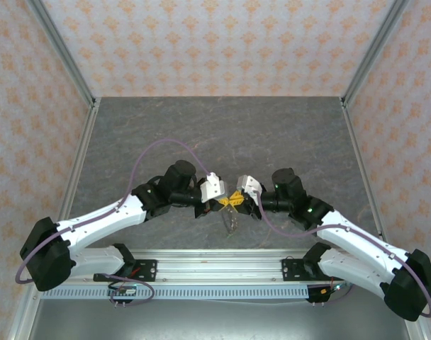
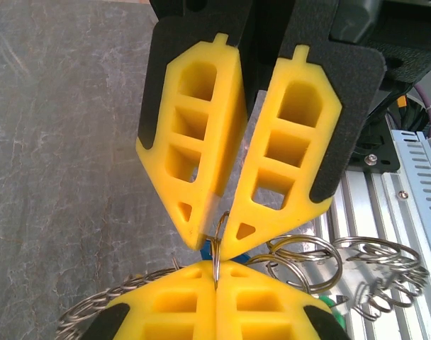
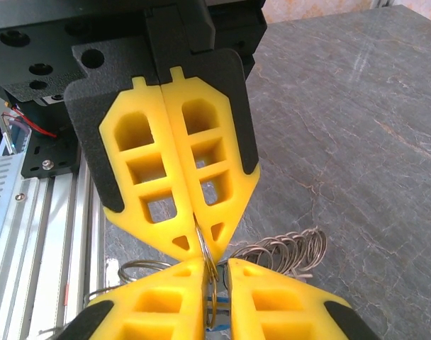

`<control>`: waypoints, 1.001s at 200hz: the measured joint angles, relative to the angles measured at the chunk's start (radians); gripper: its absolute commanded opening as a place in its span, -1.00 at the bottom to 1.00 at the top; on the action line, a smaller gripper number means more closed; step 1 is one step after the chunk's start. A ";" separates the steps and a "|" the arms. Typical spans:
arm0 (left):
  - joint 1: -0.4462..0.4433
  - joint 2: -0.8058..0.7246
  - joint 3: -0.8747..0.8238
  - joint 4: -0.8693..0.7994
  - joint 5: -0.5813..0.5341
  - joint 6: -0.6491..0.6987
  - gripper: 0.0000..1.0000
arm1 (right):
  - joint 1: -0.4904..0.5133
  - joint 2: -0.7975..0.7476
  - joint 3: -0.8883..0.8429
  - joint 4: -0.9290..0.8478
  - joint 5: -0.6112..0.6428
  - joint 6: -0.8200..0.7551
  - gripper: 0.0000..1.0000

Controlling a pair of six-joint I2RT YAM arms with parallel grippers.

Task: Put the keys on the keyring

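My two grippers meet tip to tip above the table's near middle, left gripper (image 1: 222, 204) and right gripper (image 1: 238, 201). Only the left pinches one small split ring (image 2: 217, 255), seen edge-on. My left gripper (image 2: 215, 275) is shut tight on its lower part. My right gripper (image 3: 215, 283) hasn't closed on it yet, jaws a sliver apart. The keyring (image 1: 232, 221) hangs below the tips, and its fringe of small rings (image 3: 286, 248) hangs clear of the table. A blue key tag (image 3: 219, 306) shows between the right fingers. A green tag (image 2: 331, 304) peeks out beside the left fingers. The keys' metal is hidden.
The grey stone-pattern tabletop (image 1: 222, 134) stretches behind the grippers. A slotted aluminium rail (image 1: 215, 273) runs along the near edge, just below the hanging rings. Patterned walls (image 1: 208, 42) with metal posts close in the back and sides.
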 measured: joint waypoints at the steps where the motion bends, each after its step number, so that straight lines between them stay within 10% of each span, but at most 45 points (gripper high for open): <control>1: 0.000 0.000 0.000 0.000 0.000 0.000 -1.00 | 0.000 0.000 0.000 0.000 0.000 0.000 -0.71; 129: 0.006 -0.008 -0.011 0.053 0.039 -0.019 -1.00 | -0.071 -0.008 -0.098 0.137 -0.055 0.068 -0.63; 200: 0.006 -0.007 -0.011 0.054 0.042 -0.018 -1.00 | -0.071 -0.107 -0.069 -0.060 0.114 -0.059 -0.58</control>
